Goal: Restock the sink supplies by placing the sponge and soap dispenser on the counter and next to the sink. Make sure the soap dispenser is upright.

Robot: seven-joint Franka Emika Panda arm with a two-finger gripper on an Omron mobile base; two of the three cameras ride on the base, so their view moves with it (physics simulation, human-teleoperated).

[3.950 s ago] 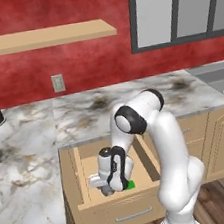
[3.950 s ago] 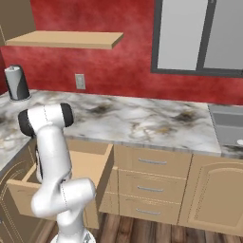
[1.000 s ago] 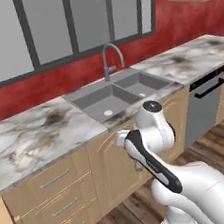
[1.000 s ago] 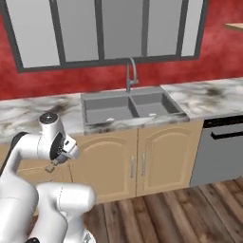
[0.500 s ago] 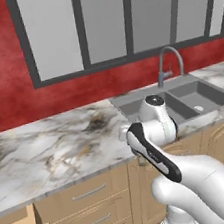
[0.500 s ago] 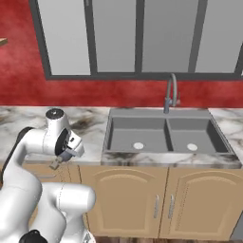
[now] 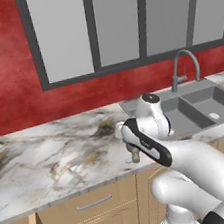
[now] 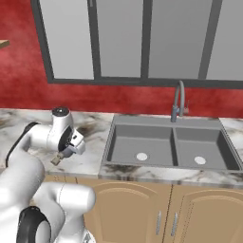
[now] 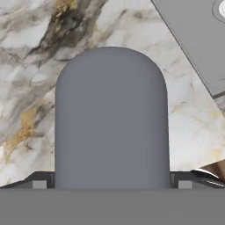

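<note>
The gripper (image 8: 64,153) clamps the soap dispenser (image 9: 111,118) above the desk (image 7: 50,163), near its front edge, just left of the sink (image 8: 168,147). It looks tilted (pump pointing down-forward), so a release now could topple it off that edge.

Home kitchen, rendered. Marble bench (image 7: 50,158) with dark and rust veins over light wood drawers (image 7: 93,212) and cabinet doors (image 8: 137,211). Double grey sink (image 8: 166,147) with arched faucet (image 8: 178,99). Red wall (image 7: 11,98), dark-framed window (image 8: 142,38) behind.
</note>
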